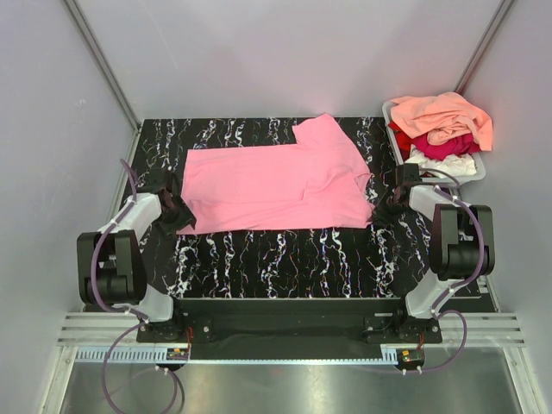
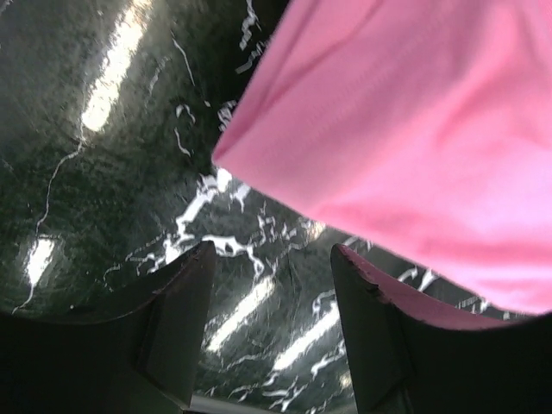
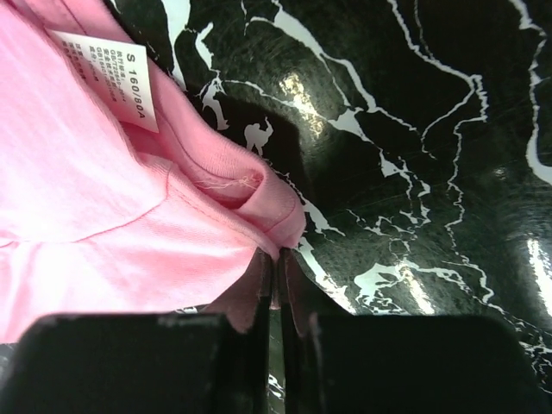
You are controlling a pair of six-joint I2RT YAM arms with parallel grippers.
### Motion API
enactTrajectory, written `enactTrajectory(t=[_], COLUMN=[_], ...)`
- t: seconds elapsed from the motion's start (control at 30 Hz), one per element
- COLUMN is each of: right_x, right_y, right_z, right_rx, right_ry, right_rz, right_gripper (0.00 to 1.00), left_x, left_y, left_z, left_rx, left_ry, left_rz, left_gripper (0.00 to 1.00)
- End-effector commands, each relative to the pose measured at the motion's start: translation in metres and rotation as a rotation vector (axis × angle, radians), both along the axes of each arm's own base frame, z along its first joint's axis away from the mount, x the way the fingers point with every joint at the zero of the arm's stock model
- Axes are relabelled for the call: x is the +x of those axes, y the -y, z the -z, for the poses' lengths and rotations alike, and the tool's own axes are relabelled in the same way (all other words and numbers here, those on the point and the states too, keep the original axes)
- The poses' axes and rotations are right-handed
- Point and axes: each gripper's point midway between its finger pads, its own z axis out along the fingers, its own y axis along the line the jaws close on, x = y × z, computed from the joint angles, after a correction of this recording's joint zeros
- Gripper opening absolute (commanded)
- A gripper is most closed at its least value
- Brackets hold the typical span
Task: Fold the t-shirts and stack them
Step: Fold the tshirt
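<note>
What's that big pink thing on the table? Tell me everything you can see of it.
A bubblegum-pink t-shirt of soft plain cloth lies spread nearly flat on the black marbled table, with one short sleeve pointing to the far side. A white label reads S 160/80A. The right gripper, shut, meets its edge. The open left gripper sits by the opposite corner.

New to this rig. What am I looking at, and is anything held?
Two robot arms, each ending in two fingers, are bolted at the near edge of a black marbled table. The wide picture is from a fixed camera overhead, and the two close-ups are from cameras on the wrists. A pink t-shirt lies spread on the table. A grey tub at the far right holds crumpled peach, crimson and white garments. The left fingers are open at the shirt's edge, gripping nothing. The right fingers are shut, apparently pinching the edge near the white label.
</note>
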Motion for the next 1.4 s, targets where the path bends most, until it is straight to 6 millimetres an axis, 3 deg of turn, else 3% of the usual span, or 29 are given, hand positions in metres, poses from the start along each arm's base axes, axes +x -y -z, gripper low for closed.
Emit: enactTrajectory(t=[0.0,0.2,0.27,0.3,0.4,0.43,0.57,0.67,0.97,1.07,1.23,1.27,1.3,1.33,1.37], right_x=[0.003,0.000,-0.002,-0.003,-0.008,-0.009,-0.021,-0.034,-0.077,-0.089,-0.111,-0.121,-0.120,-0.123,-0.133], right_y=[-0.009,-0.013,-0.011,-0.010,-0.007,-0.004,0.007,0.008,0.002,0.001,-0.004,-0.004,-0.006,-0.007,-0.009], right_z=[-0.002,-0.002,-0.002,-0.001,-0.002,-0.005,-0.022,-0.039,-0.061,-0.069,-0.103,-0.108,-0.124,-0.130,-0.133], right_rx=[0.040,0.059,0.049,0.047,0.030,0.016,-0.030,-0.034,-0.010,-0.006,0.019,0.016,0.019,0.024,0.029], right_ry=[0.030,0.031,0.028,0.021,-0.002,-0.002,0.003,0.031,0.045,0.053,0.082,0.063,0.113,0.122,0.101], right_rz=[-0.034,-0.039,-0.030,-0.027,-0.015,-0.004,0.039,0.067,0.098,0.107,0.095,0.092,0.081,0.074,0.062], right_gripper=[0.00,0.00,0.00,0.00,0.00,0.00,0.00,0.00,0.00,0.00,0.00,0.02,0.15,0.68,0.96], left_x=[0.024,0.027,0.030,0.033,0.042,0.044,0.041,0.035,-0.002,-0.015,-0.036,-0.044,-0.048,-0.059,-0.060], left_y=[-0.014,-0.015,-0.018,-0.019,-0.029,-0.033,-0.044,-0.040,-0.024,-0.016,-0.007,-0.005,-0.004,-0.003,-0.003], left_z=[0.007,0.036,0.045,0.045,0.039,0.034,-0.003,-0.023,-0.056,-0.069,-0.095,-0.110,-0.117,-0.125,-0.140], left_rx=[0.053,0.056,0.066,0.072,0.127,0.147,0.204,0.174,0.105,0.066,0.010,0.009,0.009,0.016,0.022], left_ry=[0.075,0.038,0.029,0.034,0.034,0.033,0.078,0.123,0.191,0.223,0.264,0.286,0.298,0.304,0.336], left_rz=[-0.103,-0.132,-0.138,-0.135,-0.127,-0.129,-0.142,-0.135,-0.130,-0.131,-0.116,-0.089,-0.078,-0.053,-0.042], left_gripper=[0.61,0.60,0.56,0.36,0.02,0.00,0.00,0.00,0.01,0.04,0.27,0.30,0.47,0.55,0.64])
